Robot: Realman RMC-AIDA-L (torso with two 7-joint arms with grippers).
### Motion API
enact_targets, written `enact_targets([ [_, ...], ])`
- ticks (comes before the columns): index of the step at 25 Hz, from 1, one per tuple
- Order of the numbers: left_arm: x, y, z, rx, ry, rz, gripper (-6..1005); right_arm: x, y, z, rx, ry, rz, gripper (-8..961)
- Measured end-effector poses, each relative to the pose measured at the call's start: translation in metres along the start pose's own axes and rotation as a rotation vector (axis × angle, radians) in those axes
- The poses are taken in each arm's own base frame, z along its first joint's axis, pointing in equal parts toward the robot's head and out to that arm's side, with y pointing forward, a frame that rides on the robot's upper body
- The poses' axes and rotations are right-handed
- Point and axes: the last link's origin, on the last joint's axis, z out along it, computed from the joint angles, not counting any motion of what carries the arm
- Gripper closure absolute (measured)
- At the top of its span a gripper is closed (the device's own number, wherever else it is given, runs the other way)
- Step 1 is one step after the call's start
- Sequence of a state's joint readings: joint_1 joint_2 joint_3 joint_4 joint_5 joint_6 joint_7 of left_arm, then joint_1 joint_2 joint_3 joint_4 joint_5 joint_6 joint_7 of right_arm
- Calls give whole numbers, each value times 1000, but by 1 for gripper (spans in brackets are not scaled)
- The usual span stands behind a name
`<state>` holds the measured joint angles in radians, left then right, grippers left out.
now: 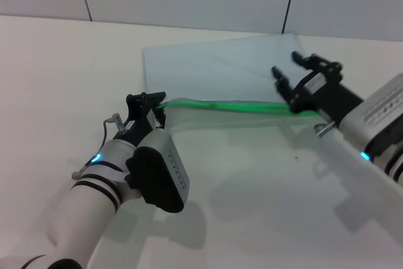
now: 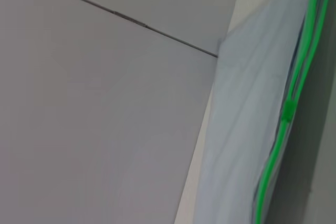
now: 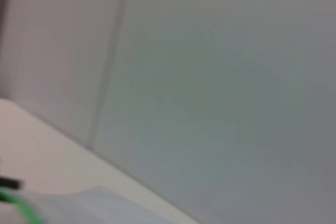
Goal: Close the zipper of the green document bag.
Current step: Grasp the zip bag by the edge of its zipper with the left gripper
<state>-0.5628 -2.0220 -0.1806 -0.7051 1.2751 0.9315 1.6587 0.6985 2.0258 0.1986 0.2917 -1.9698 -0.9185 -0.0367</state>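
Gripping zipper (image 1: pixel 239 106) end: L hand (image 1: pixel 154 110) | bag (image 1: pixel 220 67) on table (image 1: pixel 56 74)

The green document bag (image 1: pixel 220 67), a flat translucent pale blue-grey pouch, lies on the white bench (image 1: pixel 56 80) with its near long edge lifted, along which the zipper (image 1: pixel 239 106) runs as a thin bright green strip, its small slider showing in the left wrist view.

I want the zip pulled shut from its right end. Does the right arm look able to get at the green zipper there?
Probably yes. The right pincer already hovers above the zipper where it meets the document bag corner, with nothing between. It does not grip the strip yet.
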Motion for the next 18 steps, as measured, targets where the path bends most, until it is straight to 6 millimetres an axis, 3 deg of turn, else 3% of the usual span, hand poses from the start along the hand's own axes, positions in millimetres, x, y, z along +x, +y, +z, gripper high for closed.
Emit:
enact_targets([
  [6, -3, -1, 0, 1, 1, -54, 946, -8, 26, -12, -177, -103, -51, 513],
  [10, -4, -1, -1, 5, 0, -61, 946, -9, 30, -21, -267, -136, -29, 513],
  [18, 0, -2, 0, 8, 20, -49, 946, -6, 40, -14, -379, -76, -97, 514],
])
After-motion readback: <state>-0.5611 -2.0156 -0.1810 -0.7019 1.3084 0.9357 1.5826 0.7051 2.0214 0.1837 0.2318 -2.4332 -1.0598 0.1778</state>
